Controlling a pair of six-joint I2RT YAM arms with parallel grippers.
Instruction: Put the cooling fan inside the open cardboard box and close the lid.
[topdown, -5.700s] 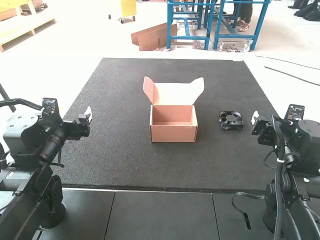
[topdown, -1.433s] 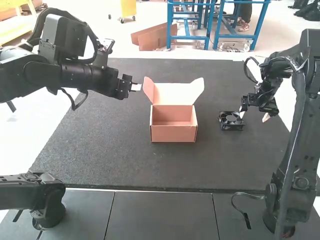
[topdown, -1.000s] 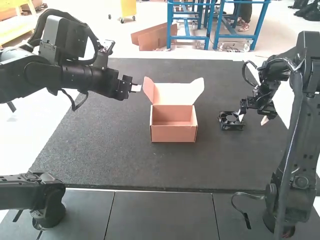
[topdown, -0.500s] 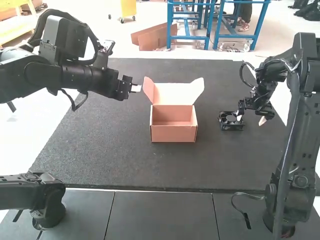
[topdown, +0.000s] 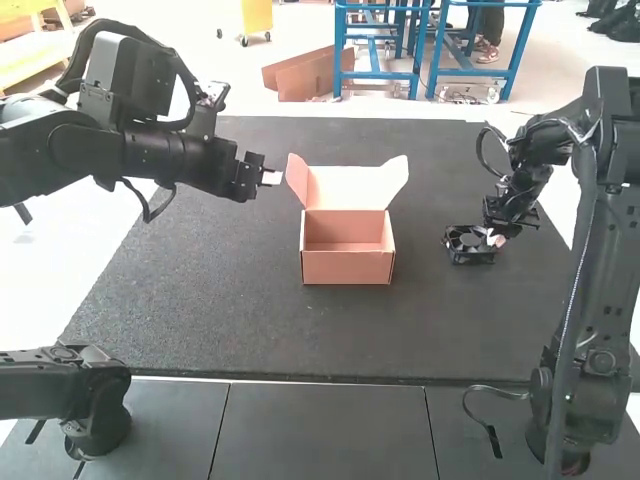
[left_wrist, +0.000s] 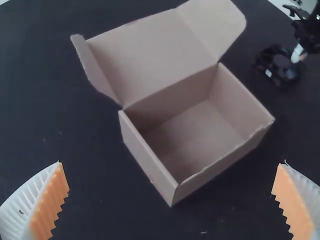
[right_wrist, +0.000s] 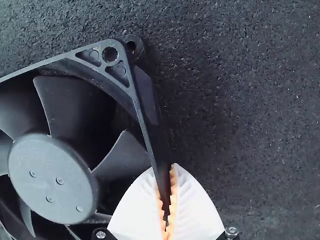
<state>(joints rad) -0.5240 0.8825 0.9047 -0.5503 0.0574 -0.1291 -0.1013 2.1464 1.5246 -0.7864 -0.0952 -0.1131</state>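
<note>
A brown cardboard box (topdown: 347, 245) stands open on the black mat, lid flap up at its back; its inside (left_wrist: 195, 137) holds nothing. The black cooling fan (topdown: 468, 243) lies on the mat to the right of the box and is tipped up slightly on one side. My right gripper (topdown: 497, 232) is shut on the fan's right frame edge (right_wrist: 147, 125), which sits pinched between the white ribbed fingers (right_wrist: 192, 207). My left gripper (topdown: 262, 178) hangs in the air to the left of the box lid, fingers (left_wrist: 42, 200) spread wide open around nothing.
The black mat (topdown: 220, 290) covers the table, with bare room in front of the box and on both sides. Its right edge lies a short way beyond the fan.
My right gripper came down over the fan's right edge and shut on it. The fan shifted slightly right and tilted. The left arm rose and moved toward the box.
</note>
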